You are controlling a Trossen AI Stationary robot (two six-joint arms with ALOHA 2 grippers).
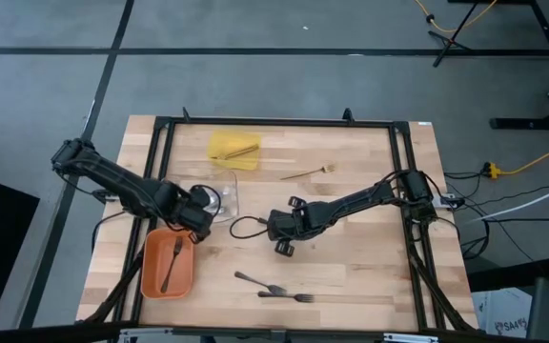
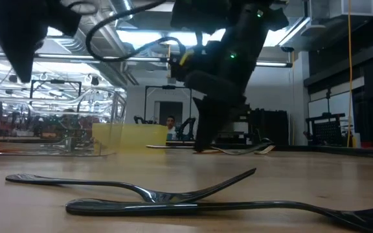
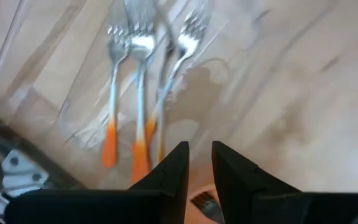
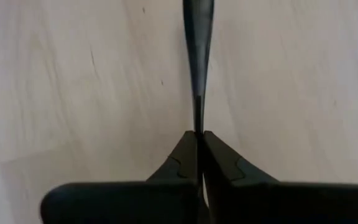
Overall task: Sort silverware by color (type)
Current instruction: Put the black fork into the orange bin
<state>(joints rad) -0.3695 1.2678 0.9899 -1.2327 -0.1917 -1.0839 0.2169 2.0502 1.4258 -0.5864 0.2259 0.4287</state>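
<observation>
Two dark forks [image 1: 274, 288] lie loose on the near part of the surface [image 1: 370, 257], one crossing just beside the other; a third dark fork [image 1: 172, 264] sits in the orange tray [image 1: 152, 278] at near left. Right claw [image 4: 199, 140], mid-surface, is clamped on a thin dark utensil handle [image 4: 197, 56]. Left claw [image 3: 200, 163] hovers over the clear tray [image 1: 233, 200], fingers slightly apart, nothing between them; silver forks with orange tips [image 3: 138, 93] lie in that tray. One tan utensil [image 1: 308, 172] rests far centre, near the yellow tray [image 1: 233, 149]. You should expect these pieces to be light, stiff and slick. Pinch mid-handle, squarely, or the blade-thin stem may pivot.
</observation>
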